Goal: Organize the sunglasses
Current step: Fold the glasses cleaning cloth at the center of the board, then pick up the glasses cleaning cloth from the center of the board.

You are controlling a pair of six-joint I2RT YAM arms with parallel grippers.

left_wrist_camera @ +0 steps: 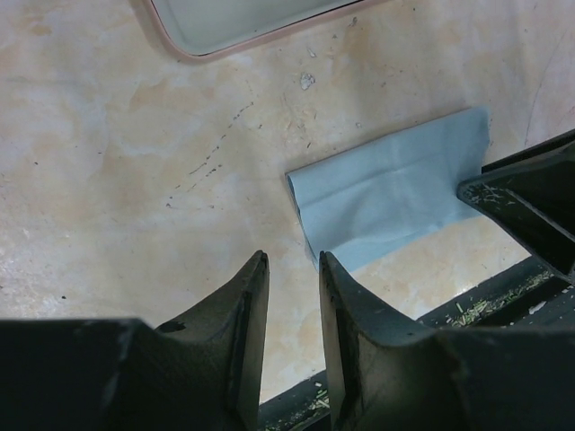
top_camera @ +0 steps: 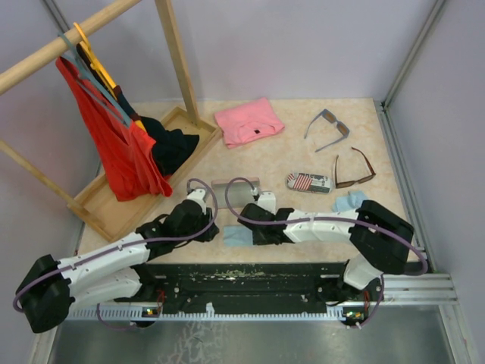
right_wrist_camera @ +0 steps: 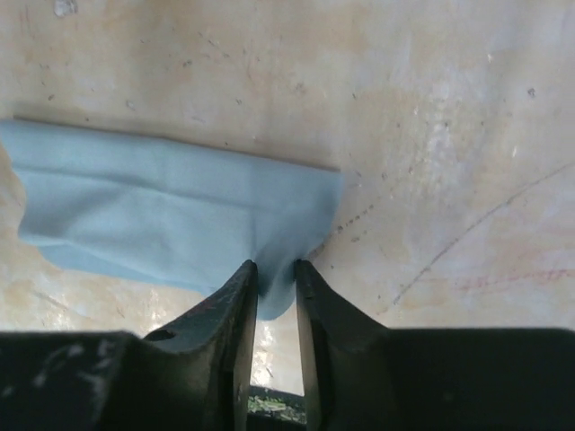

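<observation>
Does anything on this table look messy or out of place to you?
Yes. The grey-blue pair and the brown pair of sunglasses lie loose at the far right, arms unfolded, not in a case. A light blue cloth sits crumpled beside the flag-patterned case.

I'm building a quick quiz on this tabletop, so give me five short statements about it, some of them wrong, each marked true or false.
1. The grey-blue sunglasses and the brown sunglasses both lie on the table, outside any case. True.
2. The right gripper has its jaws on the edge of a blue cloth. True.
3. The flag-patterned case lies open. False: it is closed.
4. The left gripper holds the brown sunglasses. False: nothing is between its jaws, and that pair lies far off on the right of the table.
5. The red garment is spread flat on the table. False: it hangs from the wooden rail.
</observation>
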